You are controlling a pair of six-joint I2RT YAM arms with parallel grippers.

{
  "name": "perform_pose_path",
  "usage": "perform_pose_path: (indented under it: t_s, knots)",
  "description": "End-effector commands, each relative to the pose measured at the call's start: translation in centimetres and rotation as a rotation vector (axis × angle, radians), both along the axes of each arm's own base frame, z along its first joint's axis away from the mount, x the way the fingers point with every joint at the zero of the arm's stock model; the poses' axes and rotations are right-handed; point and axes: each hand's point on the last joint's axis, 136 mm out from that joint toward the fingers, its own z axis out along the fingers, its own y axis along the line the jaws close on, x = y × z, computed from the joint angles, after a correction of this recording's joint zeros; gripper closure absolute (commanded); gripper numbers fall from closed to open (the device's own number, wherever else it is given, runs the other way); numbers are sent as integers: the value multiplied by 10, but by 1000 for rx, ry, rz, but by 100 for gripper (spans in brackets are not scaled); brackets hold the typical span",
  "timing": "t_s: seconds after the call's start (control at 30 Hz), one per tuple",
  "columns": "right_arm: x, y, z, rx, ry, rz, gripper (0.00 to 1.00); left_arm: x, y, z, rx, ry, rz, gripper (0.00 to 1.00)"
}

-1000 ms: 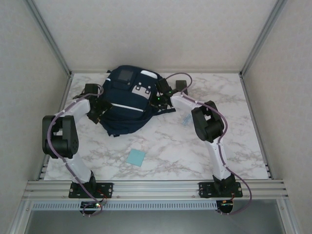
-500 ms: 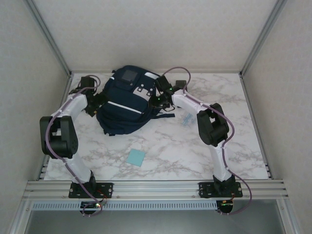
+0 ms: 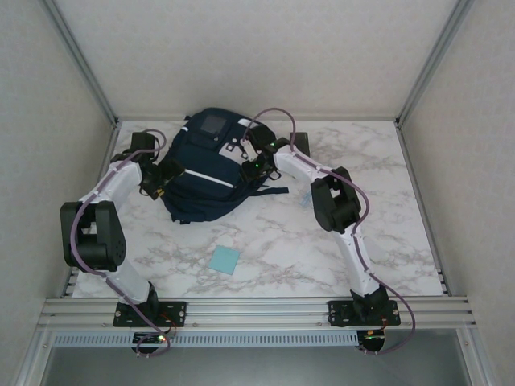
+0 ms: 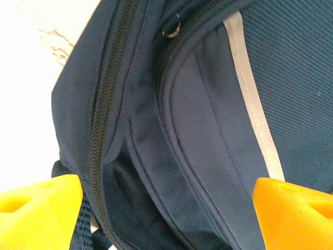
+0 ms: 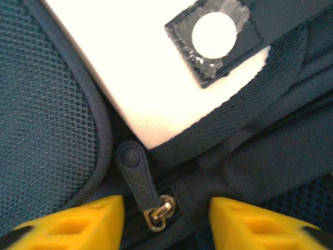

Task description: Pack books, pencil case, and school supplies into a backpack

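The navy backpack (image 3: 205,169) lies at the back of the table, its grey patch (image 3: 211,124) facing up. My left gripper (image 3: 158,180) is against the pack's left side. It is open, and its yellow fingertips (image 4: 37,208) straddle a fold of navy fabric and a closed zipper (image 4: 102,130). My right gripper (image 3: 252,158) hovers over the pack's upper right. It is open too, with a dark zipper pull (image 5: 136,176) and its metal ring between the fingers (image 5: 70,225), untouched. The light-blue square pad (image 3: 224,260) lies on the marble in front. The books and pencil case are out of view.
A sliver of the bluish packet (image 3: 306,198) shows beside my right arm's elbow. A white tab with a dark patch (image 5: 156,78) sits just above the zipper pull. Dark straps (image 3: 273,190) trail from the pack's right side. Frame posts bound the table's back corners.
My left gripper pulled in along the pack's left side. My right gripper slid left over the pack's top. The backpack shifted slightly.
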Motion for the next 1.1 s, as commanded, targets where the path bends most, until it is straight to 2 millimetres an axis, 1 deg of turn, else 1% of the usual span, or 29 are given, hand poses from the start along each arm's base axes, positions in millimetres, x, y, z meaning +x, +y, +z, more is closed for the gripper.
perform_pose_path:
  t_s: [0.0, 0.07, 0.1, 0.13, 0.17, 0.2, 0.23, 0.27, 0.3, 0.37, 0.43, 0.5, 0.63, 0.73, 0.8, 0.87, 1.0, 1.07]
  knots:
    - [10, 14, -17, -32, -26, -1, 43, -7, -10, 2, -41, 11, -26, 15]
    - [16, 13, -24, -46, -16, -54, 40, -7, -12, 0, -53, 11, -25, 15]
    - [20, 9, -29, -66, -10, -106, 41, -8, -12, -1, -58, 13, -22, 15]
    - [22, 5, -35, -81, 7, -154, 44, -7, -13, -1, -61, 13, -22, 15]
    - [24, 2, -39, -75, 29, -206, 52, -7, -14, -1, -64, 12, -22, 15]
    - [25, -2, -43, -62, 53, -272, 65, -7, -14, -2, -67, 13, -23, 15]
    - [24, -4, -46, -38, 81, -325, 74, -7, -14, -2, -69, 14, -22, 15]
    - [24, -5, -49, 18, 124, -391, 78, -7, -14, -2, -70, 14, -22, 15]
    - [21, -4, -50, 95, 181, -460, 81, -6, -13, -2, -70, 12, -20, 15]
    - [19, -1, -50, 268, 280, -574, 84, -6, -14, -3, -70, 13, -21, 15]
    - [17, 0, -48, 414, 362, -671, 84, -5, -14, -3, -73, 13, -19, 15]
    - [15, 0, -38, 494, 392, -717, 82, -4, -15, -4, -78, 13, -20, 15]
    - [12, 3, -8, 600, 419, -727, 77, -2, -16, -3, -90, 7, -15, 15]
    - [11, 9, 13, 642, 429, -696, 74, 1, -19, 4, -99, -12, -14, 16]
    - [9, 6, 25, 628, 400, -670, 71, 0, -21, 11, -94, -24, -24, 16]
    - [8, -4, 33, 569, 334, -653, 69, -1, -22, 20, -72, -40, -39, 16]
    - [9, -30, 41, 407, 205, -630, 66, -5, -26, 35, -38, -66, -66, 15]
    - [12, -33, 45, 365, 168, -603, 63, -6, -28, 38, -34, -70, -75, 15]
